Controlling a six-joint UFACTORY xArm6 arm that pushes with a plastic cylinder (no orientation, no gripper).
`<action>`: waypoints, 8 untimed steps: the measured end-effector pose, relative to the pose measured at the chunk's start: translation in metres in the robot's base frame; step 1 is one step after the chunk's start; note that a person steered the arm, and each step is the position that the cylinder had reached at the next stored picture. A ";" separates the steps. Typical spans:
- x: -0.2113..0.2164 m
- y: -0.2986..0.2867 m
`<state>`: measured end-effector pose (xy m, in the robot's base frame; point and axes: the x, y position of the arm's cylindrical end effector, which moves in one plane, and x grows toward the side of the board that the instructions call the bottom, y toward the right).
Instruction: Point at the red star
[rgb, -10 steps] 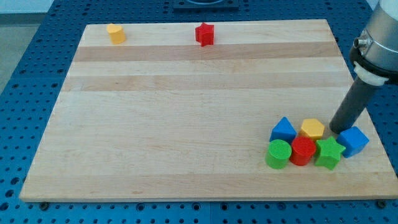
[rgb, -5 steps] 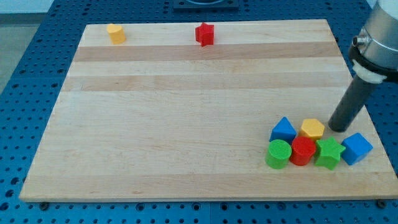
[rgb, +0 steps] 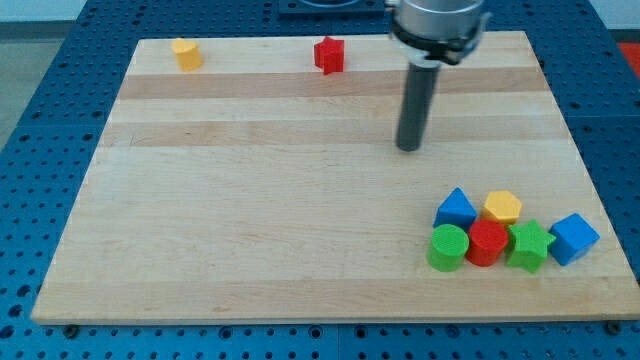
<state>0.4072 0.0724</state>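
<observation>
Wooden board (rgb: 250, 200) | red star (rgb: 329, 54) upper-left of my tip (rgb: 408, 148), apart

Lab or robotics test bench: wooden board (rgb: 300, 200) laid on a blue perforated mounting plate (rgb: 60, 120), with an industrial arm's dark rod (rgb: 416, 105) above.

Board (rgb: 250, 200) was pale wood, visible grain in lengthwise strips, smooth satin finish. Red star (rgb: 329, 54) and the other blocks looked like painted wood or plastic, matt, cannot tell which. Rod was dark, matt, smooth down to my tip (rgb: 408, 149). Blue base (rgb: 60, 120) looked like perforated metal.
</observation>
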 end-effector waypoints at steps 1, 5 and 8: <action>-0.019 -0.053; -0.132 -0.154; -0.190 -0.122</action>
<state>0.2169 -0.0493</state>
